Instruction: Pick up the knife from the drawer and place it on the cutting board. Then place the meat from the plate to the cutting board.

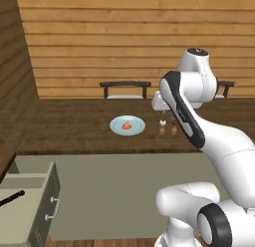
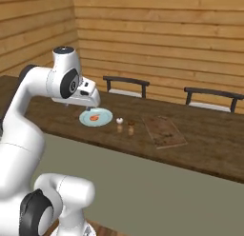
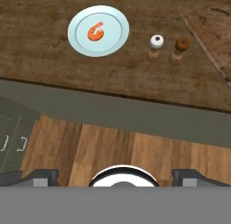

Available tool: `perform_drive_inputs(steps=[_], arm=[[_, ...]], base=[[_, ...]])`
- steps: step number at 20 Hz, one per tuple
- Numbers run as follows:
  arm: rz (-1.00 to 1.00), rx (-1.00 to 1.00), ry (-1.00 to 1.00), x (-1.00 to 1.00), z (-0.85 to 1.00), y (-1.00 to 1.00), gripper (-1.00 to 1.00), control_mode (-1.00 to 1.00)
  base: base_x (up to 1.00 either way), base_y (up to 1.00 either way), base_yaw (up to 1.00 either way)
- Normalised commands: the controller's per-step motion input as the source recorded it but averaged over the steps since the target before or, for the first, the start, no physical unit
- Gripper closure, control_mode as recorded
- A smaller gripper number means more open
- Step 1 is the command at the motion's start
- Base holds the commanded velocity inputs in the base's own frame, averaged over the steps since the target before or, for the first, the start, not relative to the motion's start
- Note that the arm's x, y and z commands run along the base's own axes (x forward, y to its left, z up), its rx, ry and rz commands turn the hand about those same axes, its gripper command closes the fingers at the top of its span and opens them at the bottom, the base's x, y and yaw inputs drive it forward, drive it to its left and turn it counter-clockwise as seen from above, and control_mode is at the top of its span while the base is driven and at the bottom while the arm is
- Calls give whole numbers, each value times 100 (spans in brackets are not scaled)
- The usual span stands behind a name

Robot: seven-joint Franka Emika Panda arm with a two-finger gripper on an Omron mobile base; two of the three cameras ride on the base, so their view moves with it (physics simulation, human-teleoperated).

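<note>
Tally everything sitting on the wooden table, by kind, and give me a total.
Plate: 1
Meat: 1
Shakers, white-topped and brown-topped: 2
Cutting board: 1
Total: 5

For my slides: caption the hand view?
Open fingers high above table: meat on plate, two shakers, board at right.

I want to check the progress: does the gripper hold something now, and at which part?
Nothing is held. The gripper is open and empty, high above the floor. The knife lies in the drawer.
</note>
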Motion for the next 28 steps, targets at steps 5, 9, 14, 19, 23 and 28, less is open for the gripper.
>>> perform_drive_inputs(steps=[5, 9, 14, 19, 23, 28], arm=[[0, 0, 0, 0, 0, 0, -100, 100], [0, 0, 0, 0, 0, 0, -100, 100], [0, 0, 0, 0, 0, 0, -100, 100], [0, 0, 0, 0, 0, 0, -100, 100], [0, 0, 0, 0, 0, 0, -100, 100], [0, 0, 0, 0, 0, 0, -100, 100]], base=[[15, 1, 2], [47, 8, 5], [18, 11, 17], [19, 3, 22], [38, 4, 17], [4, 7, 17]])
